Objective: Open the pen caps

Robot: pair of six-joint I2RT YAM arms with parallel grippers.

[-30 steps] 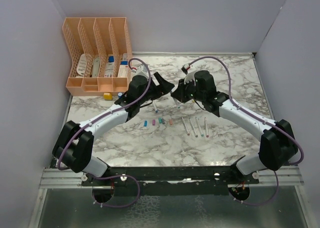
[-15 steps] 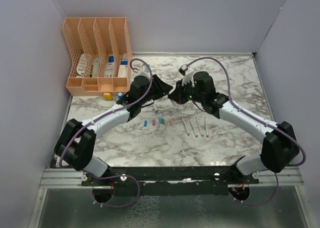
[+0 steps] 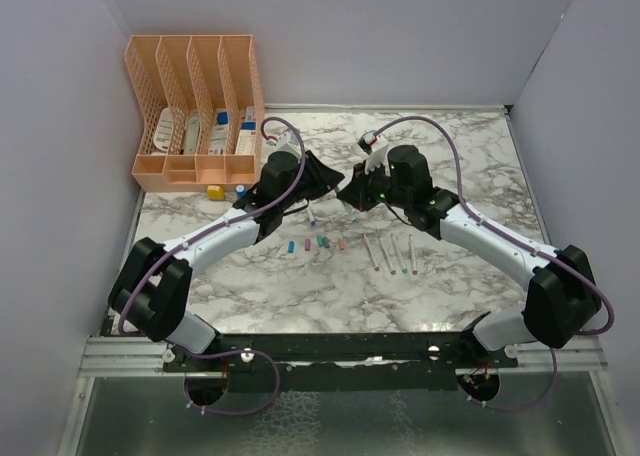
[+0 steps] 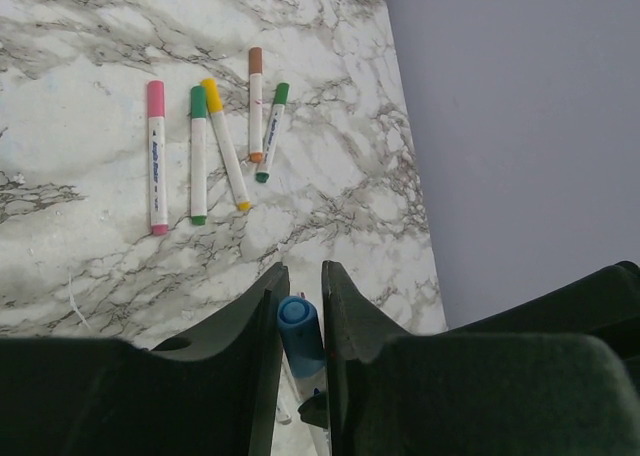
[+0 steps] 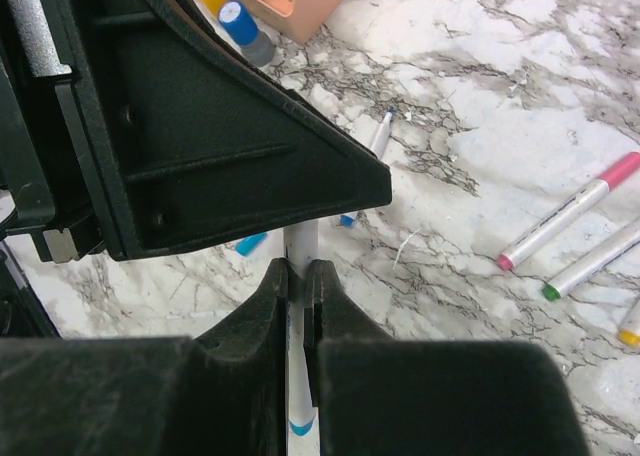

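Note:
My right gripper (image 5: 299, 271) is shut on a white pen (image 5: 302, 244) with a blue band, held above the table. My left gripper (image 4: 302, 276) meets it end-on, its jaws pressed on the pen's blue cap (image 4: 298, 328). The two grippers come together at the table's middle back, left gripper (image 3: 328, 179) and right gripper (image 3: 350, 190). Several capped pens (image 4: 198, 154) lie side by side on the marble, seen from above as pens (image 3: 392, 253). Several loose pen caps (image 3: 320, 242) lie in a row left of them. An uncapped pen (image 5: 380, 134) lies under the grippers.
A peach desk organizer (image 3: 195, 111) stands at the back left. A yellow block (image 3: 214, 190) and a small blue-topped bottle (image 3: 240, 189) sit in front of it. Grey walls enclose the marble table (image 3: 470, 166) on three sides.
The left gripper has closed its jaws onto the blue cap. The right gripper has kept its hold on the pen.

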